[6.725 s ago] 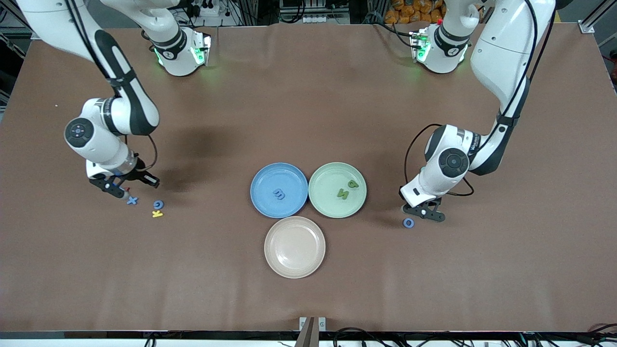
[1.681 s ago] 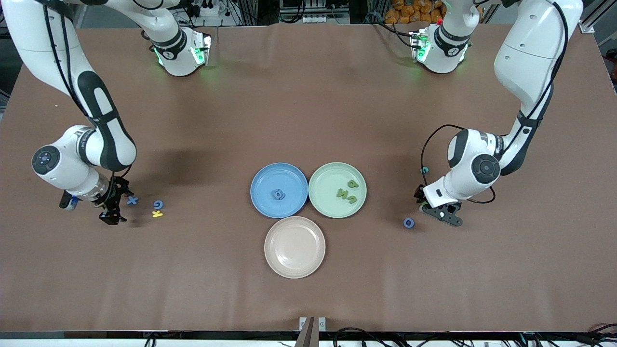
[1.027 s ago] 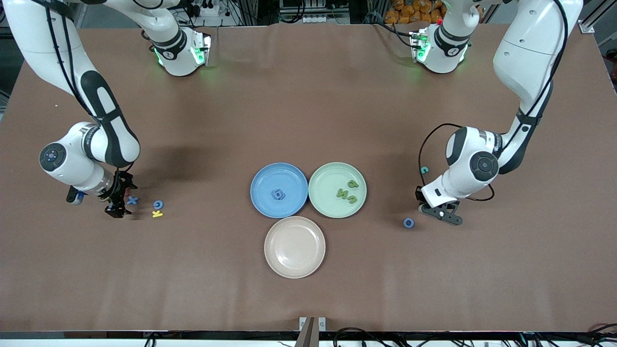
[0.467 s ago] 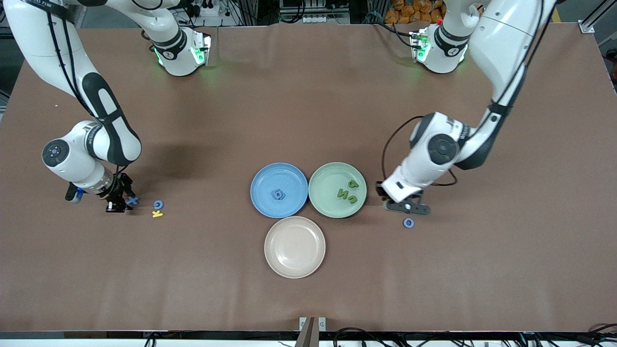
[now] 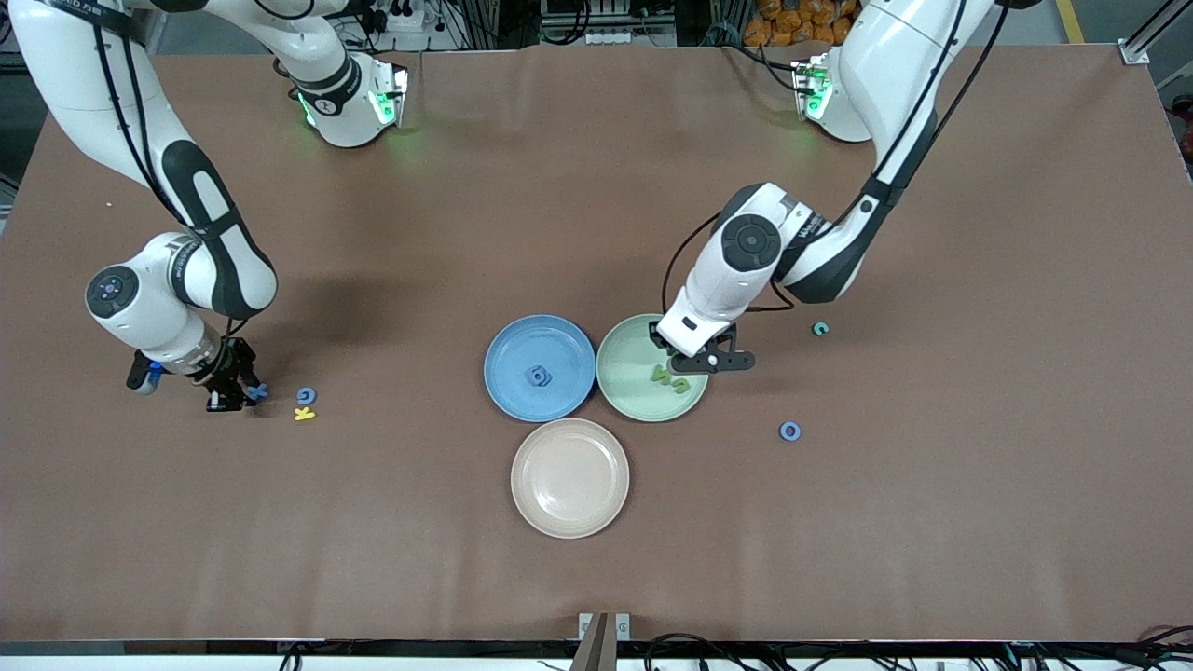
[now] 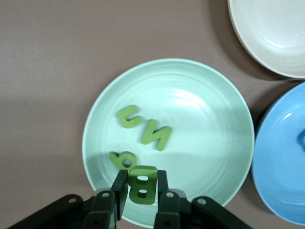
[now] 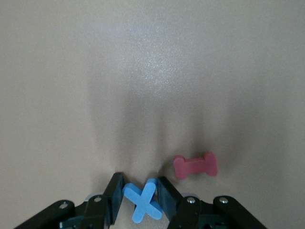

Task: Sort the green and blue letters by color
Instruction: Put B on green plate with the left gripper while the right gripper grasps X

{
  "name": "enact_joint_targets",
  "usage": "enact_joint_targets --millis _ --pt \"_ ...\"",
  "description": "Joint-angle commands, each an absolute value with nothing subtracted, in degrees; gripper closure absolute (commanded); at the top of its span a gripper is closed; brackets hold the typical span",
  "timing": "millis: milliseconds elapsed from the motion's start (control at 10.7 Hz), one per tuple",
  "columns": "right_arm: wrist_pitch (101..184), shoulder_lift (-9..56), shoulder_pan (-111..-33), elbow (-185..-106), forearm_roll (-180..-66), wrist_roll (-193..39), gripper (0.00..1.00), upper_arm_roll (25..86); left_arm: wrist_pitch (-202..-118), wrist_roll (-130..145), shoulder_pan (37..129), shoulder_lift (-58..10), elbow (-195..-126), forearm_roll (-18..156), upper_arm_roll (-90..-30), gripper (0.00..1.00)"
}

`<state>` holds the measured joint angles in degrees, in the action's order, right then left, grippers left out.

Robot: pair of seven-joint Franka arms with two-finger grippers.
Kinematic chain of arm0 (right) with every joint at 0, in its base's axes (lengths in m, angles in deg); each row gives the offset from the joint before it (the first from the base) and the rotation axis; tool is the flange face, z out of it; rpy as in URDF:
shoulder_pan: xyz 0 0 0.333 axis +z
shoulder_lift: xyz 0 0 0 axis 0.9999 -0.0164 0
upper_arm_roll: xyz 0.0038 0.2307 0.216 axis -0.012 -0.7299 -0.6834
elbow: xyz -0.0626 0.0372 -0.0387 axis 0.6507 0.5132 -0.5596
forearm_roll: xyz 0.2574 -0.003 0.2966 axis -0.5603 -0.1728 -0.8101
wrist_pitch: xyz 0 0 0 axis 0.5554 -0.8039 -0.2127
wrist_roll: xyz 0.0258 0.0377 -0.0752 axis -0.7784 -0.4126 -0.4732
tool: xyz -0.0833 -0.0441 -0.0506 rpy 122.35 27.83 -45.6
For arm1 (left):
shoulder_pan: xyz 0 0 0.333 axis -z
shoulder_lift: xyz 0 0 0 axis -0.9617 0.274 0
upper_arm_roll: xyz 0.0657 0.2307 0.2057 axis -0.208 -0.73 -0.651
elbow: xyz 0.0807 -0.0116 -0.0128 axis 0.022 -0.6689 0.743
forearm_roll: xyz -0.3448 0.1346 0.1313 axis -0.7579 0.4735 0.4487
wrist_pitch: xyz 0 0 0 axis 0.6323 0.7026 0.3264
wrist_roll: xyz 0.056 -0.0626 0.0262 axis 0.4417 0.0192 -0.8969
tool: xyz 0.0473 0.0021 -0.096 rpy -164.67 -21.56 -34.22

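My left gripper [image 5: 697, 362] hangs over the green plate [image 5: 626, 347], at its edge toward the left arm's end, shut on a green B [image 6: 142, 184]. Three green letters [image 6: 156, 135] lie in that plate. The blue plate [image 5: 511, 347] beside it holds a blue letter [image 5: 538, 376]. Toward the right arm's end of the table, my right gripper [image 7: 138, 191] is down at the table, closing on a blue X [image 7: 142, 200]. A blue G [image 5: 306, 395] lies beside it. A blue O [image 5: 790, 431] and a small green letter [image 5: 820, 328] lie on the table toward the left arm's end.
A beige plate [image 5: 569, 477] sits nearer the front camera than the two coloured plates. A yellow K [image 5: 304, 414] lies beside the blue G. A red bone shape [image 7: 195, 166] lies on the table next to the blue X.
My left arm has carried the green B from beside the blue O to over the green plate. My right gripper is closing on the blue X.
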<state>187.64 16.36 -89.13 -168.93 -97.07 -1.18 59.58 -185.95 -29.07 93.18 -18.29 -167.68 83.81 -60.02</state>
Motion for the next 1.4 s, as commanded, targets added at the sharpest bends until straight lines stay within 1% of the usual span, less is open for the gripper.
enact_joint_targets --millis 0,187,280,374,467,747,934,1214,1308 --pt "188.9 14.5 -89.7 -169.4 -97.9 -4.5 0.73 58.3 -185.0 -35.7 94.7 -17.3 -165.5 85.1 -60.8 0.00" --pt "188.9 14.3 -89.5 -169.3 -97.8 -5.4 0.78 58.3 -184.9 -35.3 93.8 -19.6 -165.5 85.1 -61.3 0.00" --pt "188.9 14.1 -89.6 -169.3 -97.7 -6.4 0.83 58.1 -184.5 -35.1 93.6 -21.0 -165.2 85.1 -62.5 0.00" --pt "188.8 14.1 -89.6 -169.1 -97.8 -7.7 0.84 58.1 -184.2 -34.6 93.3 -22.4 -164.8 85.2 -63.3 0.00" --pt "188.8 14.2 -89.5 -168.9 -97.7 -10.3 0.86 58.2 -182.2 -32.3 92.6 -23.4 -163.2 85.1 -64.2 0.00" --pt "188.3 14.8 -89.5 -167.8 -97.7 -19.7 0.94 58.2 -170.5 -23.5 88.9 -24.9 -154.6 84.4 -65.0 0.00" --pt "188.3 14.6 -89.5 -167.4 -97.6 -20.7 0.94 58.2 -163.3 -18.8 85.2 -26.8 -150.1 84.2 -64.6 0.00" --pt "187.1 14.8 -89.4 -166.5 -97.5 -22.9 0.94 58.2 -160.9 -16.3 79.8 -32.2 -150.2 82.9 -63.6 0.00" --pt "185.2 15.5 -89.4 -165.7 -97.4 -24.0 0.97 58.2 -159.4 -13.3 77.9 -34.3 -150.2 81.4 -63.7 0.00"
